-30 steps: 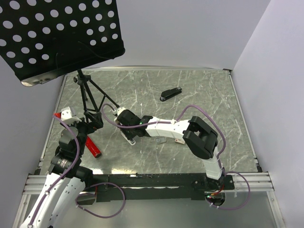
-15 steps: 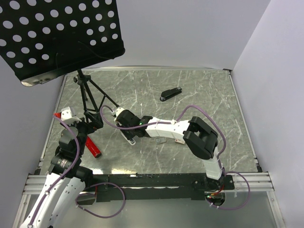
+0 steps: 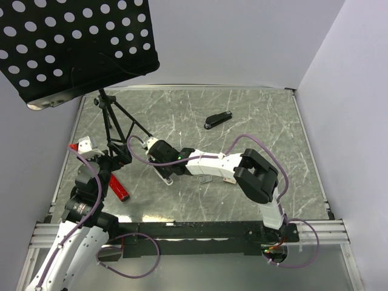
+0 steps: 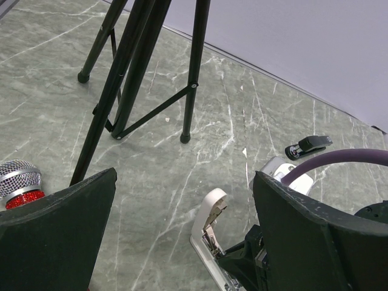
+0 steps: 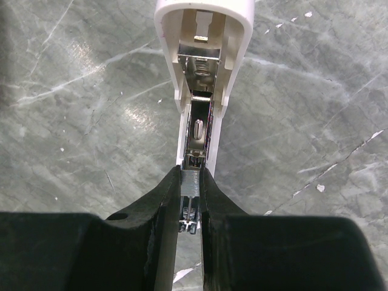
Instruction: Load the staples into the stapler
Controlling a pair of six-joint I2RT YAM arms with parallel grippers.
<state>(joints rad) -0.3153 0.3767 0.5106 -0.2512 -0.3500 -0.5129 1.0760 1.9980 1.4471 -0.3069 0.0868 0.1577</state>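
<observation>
The white stapler (image 5: 203, 36) lies open on the marble table, its metal channel facing up; it also shows in the left wrist view (image 4: 212, 224) and the top view (image 3: 166, 177). My right gripper (image 5: 190, 189) is shut on a short silver strip of staples (image 5: 190, 182), held right over the near end of the channel. In the top view the right gripper (image 3: 161, 163) sits over the stapler. A small pale staple box (image 3: 229, 180) and a greyish see-through rectangle (image 3: 205, 179) lie under the right arm. My left gripper (image 4: 182, 242) is wide open and empty, just left of the stapler.
A black stapler (image 3: 217, 119) lies at the back middle, also in the left wrist view (image 4: 307, 146). A music stand's tripod (image 3: 112, 124) and its perforated black desk (image 3: 73, 42) fill the back left. A red microphone (image 3: 119, 187) lies by the left arm.
My right gripper has stayed in place over the white stapler with the staple strip. The left arm has not moved.
</observation>
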